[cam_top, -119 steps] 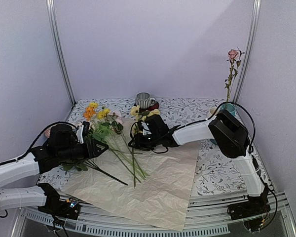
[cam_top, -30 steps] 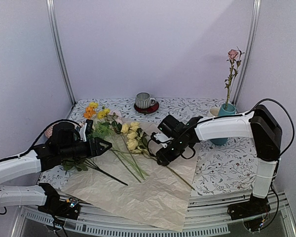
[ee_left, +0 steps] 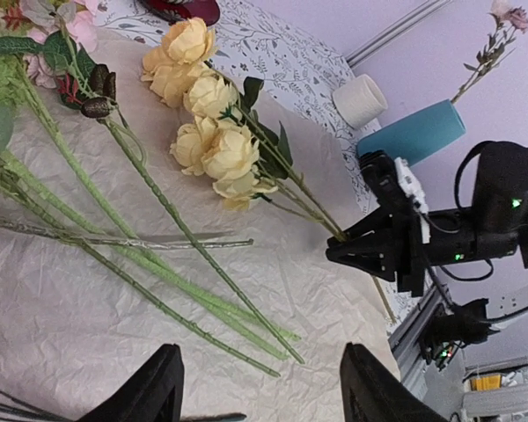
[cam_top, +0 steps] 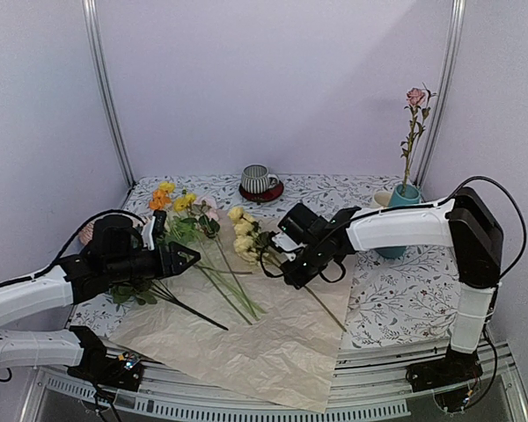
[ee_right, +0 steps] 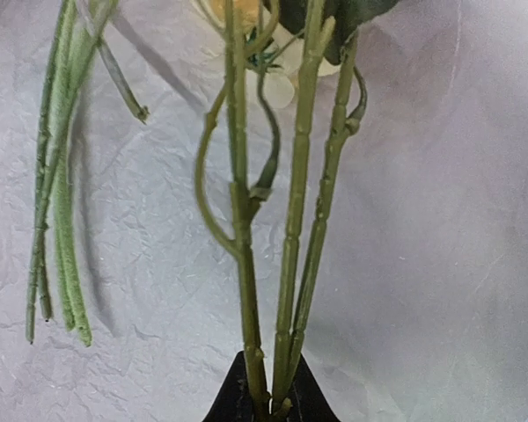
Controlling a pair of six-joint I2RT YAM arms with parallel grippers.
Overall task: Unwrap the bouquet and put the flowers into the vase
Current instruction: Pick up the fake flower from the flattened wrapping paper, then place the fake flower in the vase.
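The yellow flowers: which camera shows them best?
The left wrist view: every bloom of the yellow flowers is close and unblocked. The top view shows them small; the right wrist view shows mostly their green stems.

The vase (cam_top: 408, 194) is half hidden by the right arm (cam_top: 396, 227). The stems (ee_right: 297, 176) are cut off above (right wrist view).

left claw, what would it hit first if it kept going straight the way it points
Most likely the loose green stems on the paper right ahead of the left claw, then the yellow flowers the right claw holds. Height is unclear, so it might pass over them.
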